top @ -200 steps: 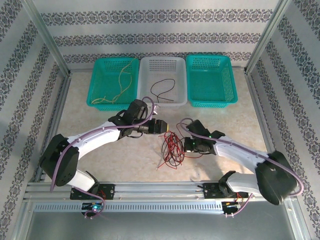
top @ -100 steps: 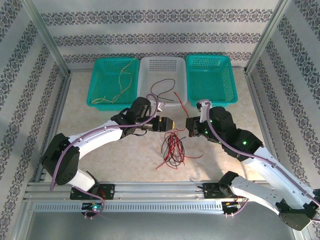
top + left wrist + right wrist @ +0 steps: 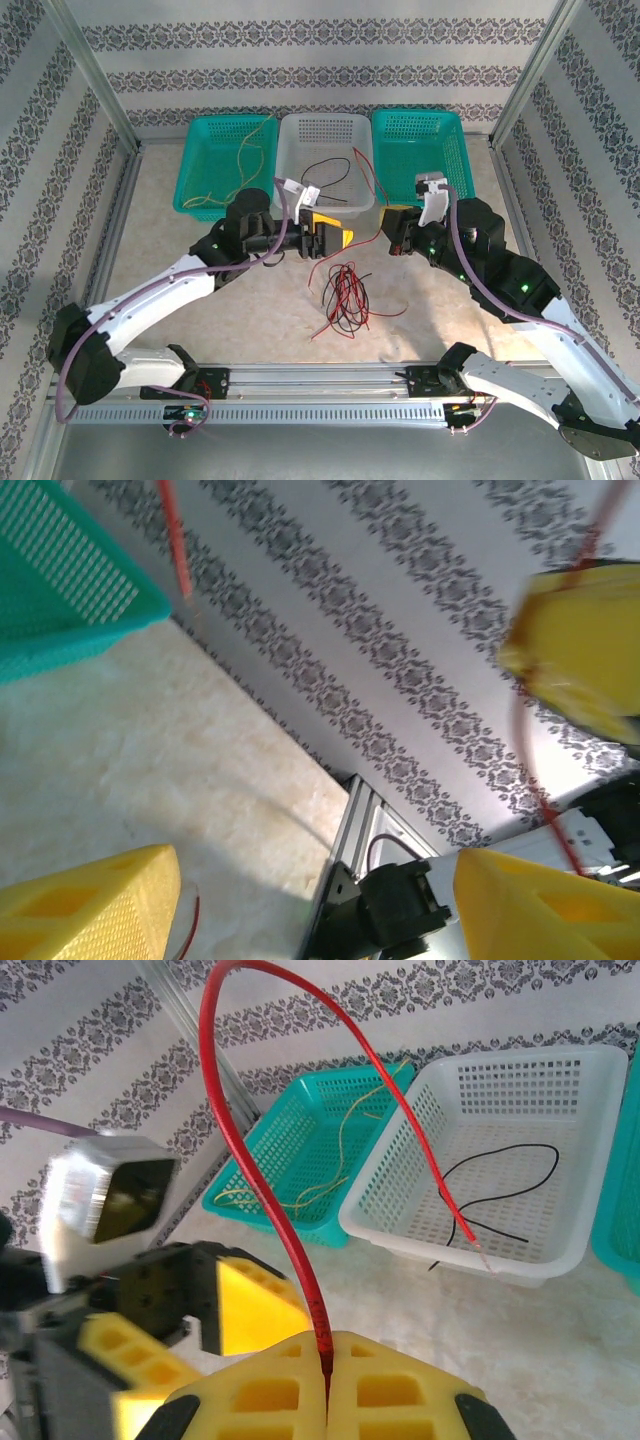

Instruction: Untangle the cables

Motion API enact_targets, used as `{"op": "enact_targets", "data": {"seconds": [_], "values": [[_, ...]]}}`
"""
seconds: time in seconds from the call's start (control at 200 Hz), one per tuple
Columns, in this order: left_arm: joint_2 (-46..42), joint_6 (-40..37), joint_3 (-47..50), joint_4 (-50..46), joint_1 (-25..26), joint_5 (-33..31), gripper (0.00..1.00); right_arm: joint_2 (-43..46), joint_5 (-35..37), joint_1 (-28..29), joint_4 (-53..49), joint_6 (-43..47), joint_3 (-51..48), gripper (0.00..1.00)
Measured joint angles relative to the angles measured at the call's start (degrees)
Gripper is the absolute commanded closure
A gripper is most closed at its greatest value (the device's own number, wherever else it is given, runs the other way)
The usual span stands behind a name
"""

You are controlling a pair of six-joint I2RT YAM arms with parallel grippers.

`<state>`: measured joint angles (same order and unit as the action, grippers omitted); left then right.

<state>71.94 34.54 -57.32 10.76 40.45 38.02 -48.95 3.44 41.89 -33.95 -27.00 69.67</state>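
Note:
My right gripper (image 3: 388, 228) (image 3: 327, 1348) is shut on a red cable (image 3: 368, 178) (image 3: 262, 1150), lifted above the table. The cable arcs up from the jaws and its free end hangs over the white basket (image 3: 290, 150) (image 3: 590, 1057). A tangle of red and black cables (image 3: 343, 298) lies on the table below. My left gripper (image 3: 335, 236) (image 3: 320, 910) hovers just left of the right one, open, nothing between its yellow fingers (image 3: 90, 910). A black cable (image 3: 325, 180) (image 3: 500, 1172) lies in the white basket. A yellow cable (image 3: 245, 160) (image 3: 330, 1175) lies in the left teal basket (image 3: 190, 165) (image 3: 290, 1135).
A second teal basket (image 3: 455, 160) stands at the back right, next to the white one. Aluminium frame posts and patterned walls close in the table on three sides. Bare tabletop lies left and right of the tangle.
My right arm has risen and swung back toward the baskets, drawing the red cable up out of the tangle. My left gripper has opened wider and shifted slightly up and back.

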Motion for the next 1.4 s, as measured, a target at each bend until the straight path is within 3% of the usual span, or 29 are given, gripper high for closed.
{"op": "enact_targets", "data": {"seconds": [0.3, 0.475, 0.76, 0.909, 1.069, 1.399], "values": [[-1.4, -2.6, -4.9, -0.1, 0.0, 2.4, 0.22, -0.4, -0.1, 0.0, 0.5, -0.2, 0.0, 1.00], [-1.0, -2.6, -5.5, -0.1, 0.0, 4.3, 0.24, -0.4, -0.6, 0.0, 1.3, -0.9, 0.0, 1.00], [1.1, -1.3, -5.7, 0.0, 0.0, 6.8, 0.52, -0.5, -1.5, -0.6, 3.8, -1.7, 0.6, 1.00], [1.9, -0.1, -5.7, 0.2, 0.1, 8.4, 0.80, -0.7, -1.6, -1.6, 4.9, -2.2, 0.8, 1.00], [1.9, 0.5, -5.6, 1.0, 0.4, 8.8, 1.00, -1.2, -2.0, -2.8, 6.9, -3.8, 0.8, 1.00], [3.0, 3.1, -0.8, 11.5, 2.6, 5.6, 1.00, -1.7, -5.5, -6.0, 14.2, -11.2, -2.1, 1.00]]}}
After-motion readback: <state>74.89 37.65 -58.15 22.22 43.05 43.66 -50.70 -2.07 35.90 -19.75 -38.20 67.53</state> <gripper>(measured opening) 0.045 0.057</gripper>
